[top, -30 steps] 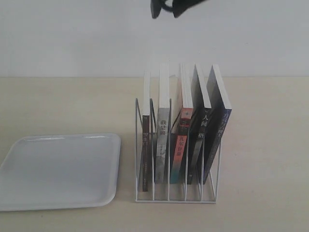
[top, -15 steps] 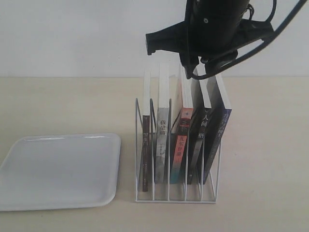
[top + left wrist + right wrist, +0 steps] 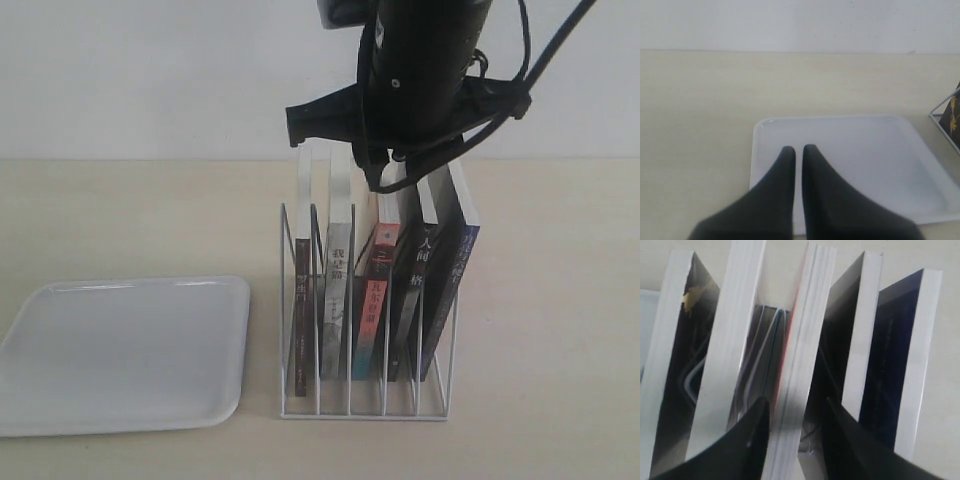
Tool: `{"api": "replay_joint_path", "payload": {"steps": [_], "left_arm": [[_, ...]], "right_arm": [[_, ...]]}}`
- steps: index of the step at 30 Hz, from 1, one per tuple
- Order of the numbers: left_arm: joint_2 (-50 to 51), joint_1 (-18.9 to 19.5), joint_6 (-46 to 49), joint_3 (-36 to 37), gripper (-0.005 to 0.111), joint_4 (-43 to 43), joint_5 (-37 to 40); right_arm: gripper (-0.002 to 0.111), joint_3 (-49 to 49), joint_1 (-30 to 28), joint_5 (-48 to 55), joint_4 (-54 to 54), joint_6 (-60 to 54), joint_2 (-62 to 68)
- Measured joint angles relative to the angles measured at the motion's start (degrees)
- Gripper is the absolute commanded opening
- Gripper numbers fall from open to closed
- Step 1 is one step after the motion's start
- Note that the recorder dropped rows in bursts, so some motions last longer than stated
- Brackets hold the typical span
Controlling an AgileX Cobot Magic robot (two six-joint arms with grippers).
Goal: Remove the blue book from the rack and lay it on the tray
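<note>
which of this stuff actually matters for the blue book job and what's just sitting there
Part of the job:
blue book
rack
tray
right arm's fingers, open above the books

Just sitting there, all in the rack:
black-spined book
red-and-teal-spined book
grey-spined book
leftmost dark book

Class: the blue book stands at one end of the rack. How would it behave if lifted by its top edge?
The blue book looks thin, so it is probably light and apt to flex if pinched at one corner. It leans outward on the end wires of the rack, so it may swing or tip once freed.
</note>
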Motion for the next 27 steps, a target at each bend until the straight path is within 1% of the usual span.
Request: {"api": "replay_joint_path", "payload": {"steps": [19,20,21,22,23,27], "left_arm": [[0.00,0.00,0.00,0.00,0.005,0.00,0.00],[0.00,0.00,0.00,0.00,0.005,0.00,0.00],[0.00,0.00,0.00,0.00,0.005,0.00,0.00],[0.00,0.00,0.00,0.00,0.005,0.00,0.00],[0.00,0.00,0.00,0.00,0.005,0.00,0.00],[0.00,0.00,0.00,0.00,0.005,0.00,0.00]], "right_arm": [[0.034,0.00,0.00,-2.66,0.15,0.11,3.69],[0.031,0.00,0.00,-2.66,0.15,0.11,3.78],[0.019,0.00,0.00,-2.66,0.15,0.11,3.78],[0.012,0.00,0.00,-2.66,0.03,0.11,3.78],[0.000,0.00,0.00,-2.66,0.03,0.28,3.78],[0.000,0.00,0.00,-2.68,-0.11,0.70,3.78]]}}
